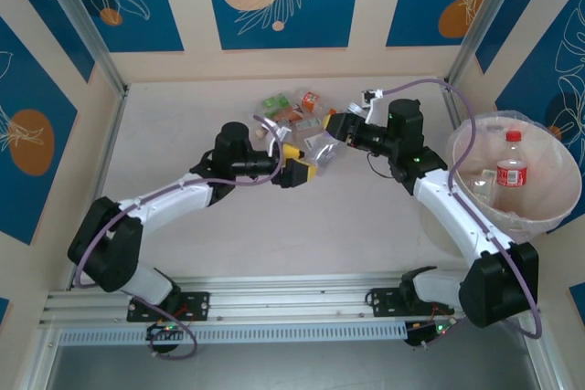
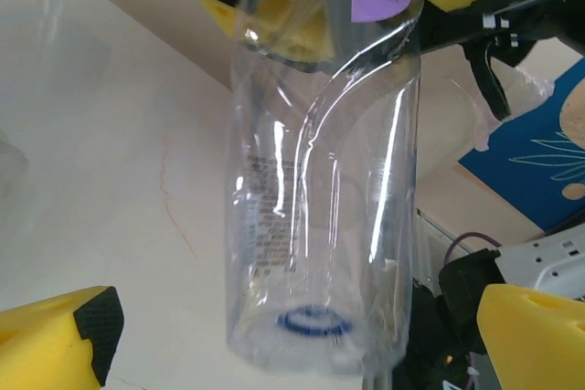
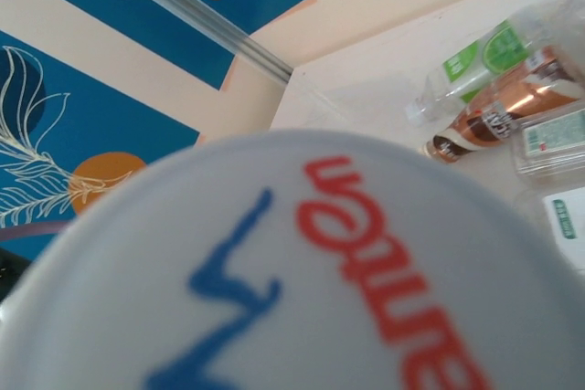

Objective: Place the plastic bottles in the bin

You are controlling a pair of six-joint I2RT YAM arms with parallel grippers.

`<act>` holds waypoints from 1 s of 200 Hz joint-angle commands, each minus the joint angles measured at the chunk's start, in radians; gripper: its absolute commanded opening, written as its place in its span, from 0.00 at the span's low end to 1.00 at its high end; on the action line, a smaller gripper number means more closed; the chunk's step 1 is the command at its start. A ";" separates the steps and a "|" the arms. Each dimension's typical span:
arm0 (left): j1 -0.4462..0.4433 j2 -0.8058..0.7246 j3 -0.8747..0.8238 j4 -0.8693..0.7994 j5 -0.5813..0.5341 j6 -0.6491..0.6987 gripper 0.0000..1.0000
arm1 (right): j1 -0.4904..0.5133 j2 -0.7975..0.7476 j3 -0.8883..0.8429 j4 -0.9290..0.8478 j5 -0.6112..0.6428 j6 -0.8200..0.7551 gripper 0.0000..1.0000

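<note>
Two tools meet over the surface (image 1: 274,244): the right tool (image 1: 331,130) clamps one end of a clear crushed bottle (image 2: 320,226), the left tool (image 1: 300,163) gapes wide beside it. A red-labelled bottle (image 1: 513,166) stands in the bin (image 1: 553,148).

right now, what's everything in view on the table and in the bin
crushed clear plastic bottle: 1, clear, mid-table between the arms
loose plastic bottles: several, green, orange and brown labels, heaped at the table's far side
red-labelled, red-capped plastic bottle: 1, inside the bin
round translucent white bin: 1, pinkish inside, table's right edge
left arm: 1, black and white, jaws open either side of the crushed bottle
right arm: 1, black and white, jaws shut on it
</note>
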 commanded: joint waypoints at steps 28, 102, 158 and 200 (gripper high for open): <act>-0.005 -0.110 -0.106 0.062 -0.371 0.038 1.00 | -0.021 -0.124 0.038 -0.162 0.181 -0.139 0.38; -0.005 -0.125 -0.171 0.063 -0.653 -0.005 1.00 | -0.039 -0.267 0.083 -0.309 0.334 -0.255 0.37; -0.005 -0.082 -0.164 0.048 -0.706 -0.016 1.00 | -0.057 -0.355 0.226 -0.498 0.536 -0.416 0.38; -0.005 -0.039 -0.146 0.045 -0.701 -0.024 1.00 | -0.093 -0.410 0.366 -0.551 0.853 -0.590 0.38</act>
